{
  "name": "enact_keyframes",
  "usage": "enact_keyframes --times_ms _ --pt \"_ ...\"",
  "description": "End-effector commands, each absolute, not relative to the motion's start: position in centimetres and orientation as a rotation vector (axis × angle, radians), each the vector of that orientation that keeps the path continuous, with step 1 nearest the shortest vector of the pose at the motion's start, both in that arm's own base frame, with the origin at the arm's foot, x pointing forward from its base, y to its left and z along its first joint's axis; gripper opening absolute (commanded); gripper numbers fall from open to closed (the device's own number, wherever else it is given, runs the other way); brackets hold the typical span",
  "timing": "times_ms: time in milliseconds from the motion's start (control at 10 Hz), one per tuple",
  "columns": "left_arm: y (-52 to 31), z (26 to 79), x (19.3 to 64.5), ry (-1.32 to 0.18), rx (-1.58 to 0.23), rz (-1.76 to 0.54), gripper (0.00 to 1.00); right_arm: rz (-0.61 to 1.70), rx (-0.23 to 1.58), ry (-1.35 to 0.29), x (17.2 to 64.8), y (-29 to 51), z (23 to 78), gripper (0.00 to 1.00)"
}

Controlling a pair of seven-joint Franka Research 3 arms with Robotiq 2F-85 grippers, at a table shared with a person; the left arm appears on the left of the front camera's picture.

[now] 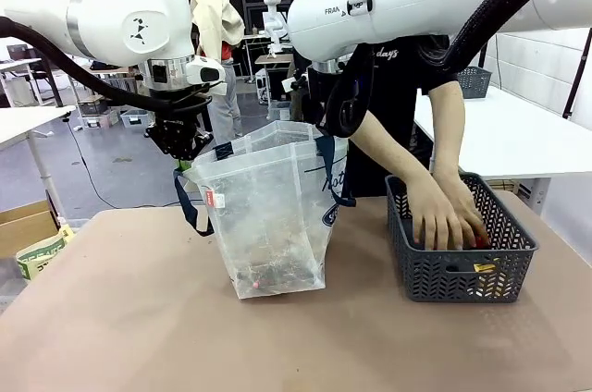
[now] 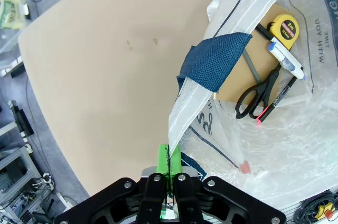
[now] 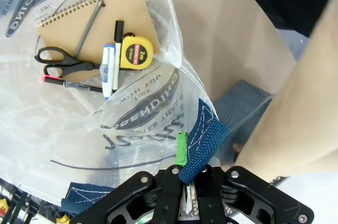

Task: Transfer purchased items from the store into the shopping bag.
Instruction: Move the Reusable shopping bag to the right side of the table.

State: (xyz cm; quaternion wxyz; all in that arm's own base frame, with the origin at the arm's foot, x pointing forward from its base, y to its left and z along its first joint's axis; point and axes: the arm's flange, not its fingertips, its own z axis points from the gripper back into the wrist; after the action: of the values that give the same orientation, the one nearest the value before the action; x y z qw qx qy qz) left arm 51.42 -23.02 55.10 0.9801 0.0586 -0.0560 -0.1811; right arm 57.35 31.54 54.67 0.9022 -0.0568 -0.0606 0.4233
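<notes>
Currently shopping bag [image 1: 277, 216] holds notebook [image 3: 132, 12], scissors [image 3: 60, 61], tape measure [image 3: 136, 55]; hands [image 1: 444, 212] inside basket [image 1: 458, 276].

left gripper [image 2: 170, 152] held high, jaws clamped on bag [image 1: 277, 226] rim; right gripper [image 3: 186, 155] likewise, pinching strap [image 3: 205, 138]; person's hands [image 1: 433, 216] reach down, close together

shopping bag [image 1: 277, 216]: one
basket [image 1: 462, 276]: one
spiral notebook [image 3: 95, 15]: one
yellow tape measure [image 3: 136, 55]: one
scissors [image 3: 60, 61]: one pair
grey pen [image 3: 87, 28]: one
black marker [image 3: 118, 36]: one
white-and-blue pen [image 3: 108, 71]: one
pink-tipped marker [image 3: 71, 83]: one
person's hands [image 1: 431, 216]: two
</notes>
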Motion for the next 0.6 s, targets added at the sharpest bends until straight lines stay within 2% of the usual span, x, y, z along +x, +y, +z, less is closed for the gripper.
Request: enact_keyframes --times_ms 0,500 --pt "-22.95 55.12 51.33 -0.114 0.124 -0.365 0.0 0.868 -0.119 -0.125 57.4 31.42 54.66 0.0" --pt "-22.95 55.12 51.33 -0.114 0.124 -0.365 0.0 0.868 -0.119 -0.125 57.4 31.42 54.66 0.0"
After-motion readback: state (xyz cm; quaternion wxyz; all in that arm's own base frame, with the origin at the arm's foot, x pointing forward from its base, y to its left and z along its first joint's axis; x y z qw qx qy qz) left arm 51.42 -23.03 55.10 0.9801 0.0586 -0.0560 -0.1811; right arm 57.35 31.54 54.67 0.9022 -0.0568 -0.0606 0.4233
